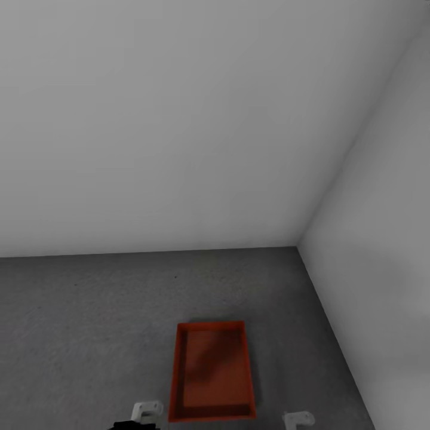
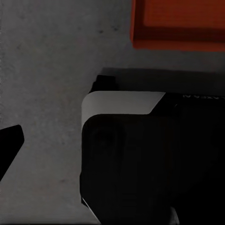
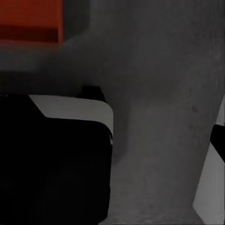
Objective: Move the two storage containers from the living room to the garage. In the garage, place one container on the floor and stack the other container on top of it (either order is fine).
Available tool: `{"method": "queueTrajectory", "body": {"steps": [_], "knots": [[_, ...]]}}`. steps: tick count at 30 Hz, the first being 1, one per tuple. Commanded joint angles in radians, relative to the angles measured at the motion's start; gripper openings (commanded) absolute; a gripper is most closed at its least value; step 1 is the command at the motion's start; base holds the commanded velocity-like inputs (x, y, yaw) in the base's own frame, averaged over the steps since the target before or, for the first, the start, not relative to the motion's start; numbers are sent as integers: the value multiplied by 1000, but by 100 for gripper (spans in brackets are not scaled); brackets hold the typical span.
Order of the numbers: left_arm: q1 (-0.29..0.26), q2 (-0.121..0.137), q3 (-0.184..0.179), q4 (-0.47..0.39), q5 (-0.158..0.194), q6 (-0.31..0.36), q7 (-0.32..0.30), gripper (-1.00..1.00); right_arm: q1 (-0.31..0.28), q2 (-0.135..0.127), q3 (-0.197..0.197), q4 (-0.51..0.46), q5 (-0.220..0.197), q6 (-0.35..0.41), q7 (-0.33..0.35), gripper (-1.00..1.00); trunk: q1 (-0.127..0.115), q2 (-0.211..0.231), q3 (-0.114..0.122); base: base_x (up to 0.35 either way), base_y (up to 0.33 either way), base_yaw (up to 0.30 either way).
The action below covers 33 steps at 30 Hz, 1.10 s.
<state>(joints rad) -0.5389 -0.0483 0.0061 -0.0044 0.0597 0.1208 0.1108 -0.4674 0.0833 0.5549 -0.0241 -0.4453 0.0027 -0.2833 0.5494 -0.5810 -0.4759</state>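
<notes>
An orange-red storage container (image 1: 212, 370) lies open side up on the dark grey concrete floor (image 1: 89, 310) of the garage, close to the corner of two plain walls. Its edge shows in the left wrist view (image 2: 178, 23) and the right wrist view (image 3: 30, 18). The other container is out of view. Both arms hang low, with their white ends (image 1: 146, 411) (image 1: 298, 418) on either side of the bin's near end. One dark fingertip (image 2: 10, 143) of the left gripper and one fingertip (image 3: 218, 138) of the right gripper sit at the frame edges, holding nothing.
A grey-white wall (image 1: 179, 119) stands ahead and another wall (image 1: 388, 239) runs along the right, meeting in a corner behind the bin. My own black and white base (image 2: 140, 154) (image 3: 51, 159) sits just short of the container. Bare floor stretches to the left.
</notes>
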Motion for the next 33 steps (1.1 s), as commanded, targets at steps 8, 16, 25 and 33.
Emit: {"method": "queueTrajectory", "body": {"steps": [8,16,25,33], "knots": [[15,12,0,1,6,8,5,100,27,0,8,25,-16,2,-4,100,0,-1,-1,0,0,0],[11,13,0,1,6,6,13,100,29,0,8,44,-21,4,-5,100,0,-1,-1,0,0,0],[85,14,0,1,6,2,12,100,142,-1,7,56,-19,-43,42,100,0,-1,1,0,0,0],[156,15,0,1,6,-49,12,100,154,-2,7,56,-21,-66,52,100,0,-1,12,0,0,0]]}}
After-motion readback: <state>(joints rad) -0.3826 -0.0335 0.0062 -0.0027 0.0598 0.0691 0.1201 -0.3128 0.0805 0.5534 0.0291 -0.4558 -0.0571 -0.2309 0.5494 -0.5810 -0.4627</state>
